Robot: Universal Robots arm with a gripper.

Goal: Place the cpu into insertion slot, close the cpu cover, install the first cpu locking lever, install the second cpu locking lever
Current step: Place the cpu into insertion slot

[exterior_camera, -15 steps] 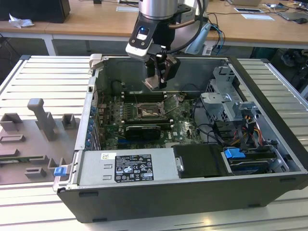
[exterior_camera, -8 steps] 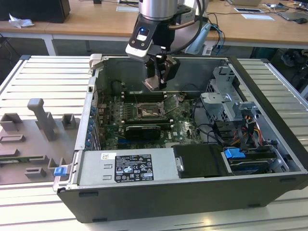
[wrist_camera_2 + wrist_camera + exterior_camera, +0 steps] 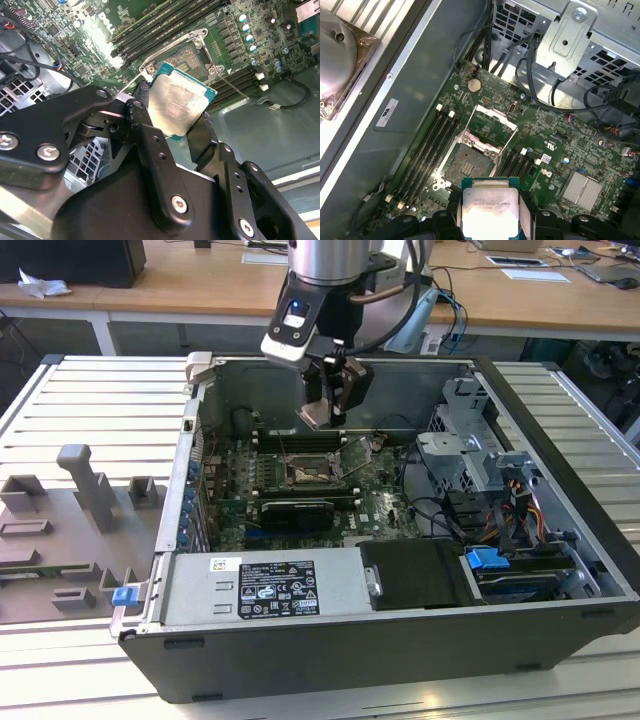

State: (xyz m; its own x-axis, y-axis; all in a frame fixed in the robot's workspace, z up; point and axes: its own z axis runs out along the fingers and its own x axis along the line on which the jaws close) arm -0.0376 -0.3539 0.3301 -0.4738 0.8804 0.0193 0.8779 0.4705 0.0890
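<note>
My gripper [image 3: 322, 412] hangs inside the open computer case, shut on the cpu [image 3: 490, 205]. The chip's pale metal face [image 3: 180, 102] shows between the two black fingers [image 3: 142, 100] in both wrist views. The insertion slot [image 3: 467, 162] lies on the green board a short way below the chip, its dark pin grid uncovered. The cpu cover [image 3: 492, 125] stands swung up from the slot's right edge in the exterior view. In the exterior view the slot [image 3: 305, 475] sits just below and slightly toward me from the gripper. A thin wire lever [image 3: 232, 85] juts out beside the socket.
Memory slots [image 3: 427, 150] flank the socket. A drive cage [image 3: 470, 450] and cables [image 3: 430, 510] stand at the exterior view's right. The power supply [image 3: 265, 585] lies along the case's near side. Grey fixtures [image 3: 85, 490] sit on the table at the left.
</note>
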